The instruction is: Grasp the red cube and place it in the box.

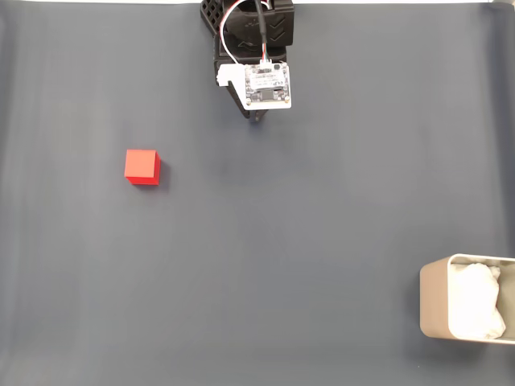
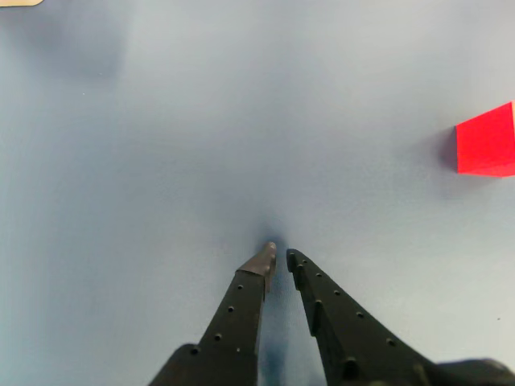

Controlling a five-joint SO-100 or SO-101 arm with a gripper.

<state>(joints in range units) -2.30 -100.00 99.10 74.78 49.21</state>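
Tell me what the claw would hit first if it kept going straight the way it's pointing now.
Probably just the bare gray table. In the wrist view the claw points along a free line; the red cube sits well off to the right.

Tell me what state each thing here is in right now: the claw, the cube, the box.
Gripper: nearly shut, holding nothing, above bare mat.
Cube: flat on the mat, untouched, apart from the gripper.
Box: open-topped, white padding inside, no cube in it.
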